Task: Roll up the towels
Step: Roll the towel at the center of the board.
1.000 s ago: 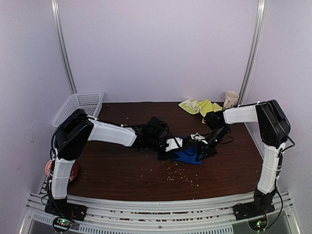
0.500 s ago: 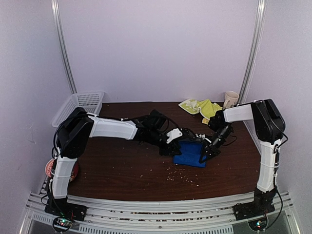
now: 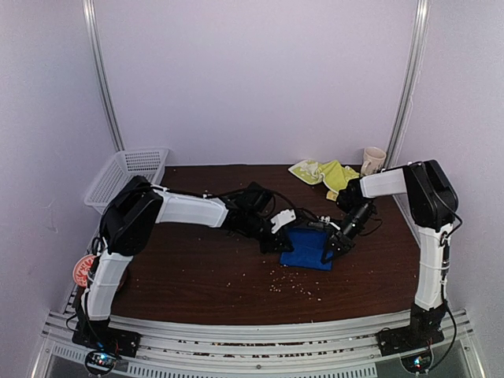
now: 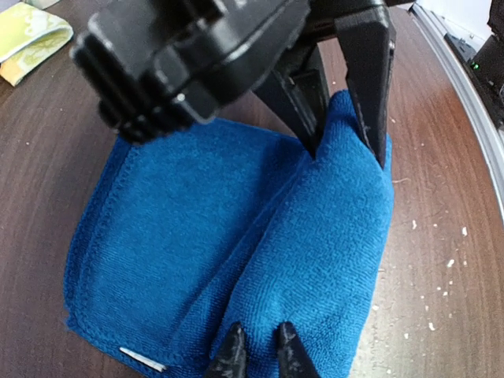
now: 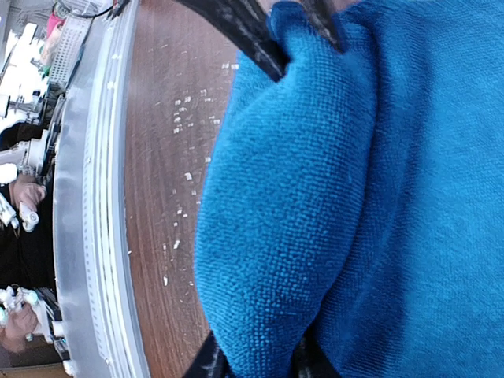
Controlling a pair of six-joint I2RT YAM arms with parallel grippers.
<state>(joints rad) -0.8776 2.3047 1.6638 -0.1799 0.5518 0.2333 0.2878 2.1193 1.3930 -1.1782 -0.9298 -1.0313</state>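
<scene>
The royal-blue towel (image 3: 309,249) lies mid-table, mostly flat, with its near edge folded into a thick roll (image 4: 331,228). My left gripper (image 3: 281,242) is shut on the left end of that roll; its tips (image 4: 256,354) pinch the terry. My right gripper (image 3: 329,250) is shut on the right end, seen in its own view (image 5: 256,358) and from the left wrist (image 4: 346,146). The roll fills the right wrist view (image 5: 291,197), with the left gripper (image 5: 303,43) at the top. The yellow-green patterned towel (image 3: 324,172) lies crumpled at the back right, also in the left wrist view (image 4: 27,35).
A cream mug (image 3: 373,161) stands in the back right corner beside the yellow-green towel. A white basket (image 3: 126,173) sits off the table's back left. A red round object (image 3: 81,272) lies at the left edge. Pale crumbs (image 3: 295,285) dot the wood near the metal front rail (image 3: 252,331).
A second ago the blue towel was bunched up between the two grippers. It now lies spread wider and flatter, and the right gripper has shifted slightly right, both still holding its folded near edge.
</scene>
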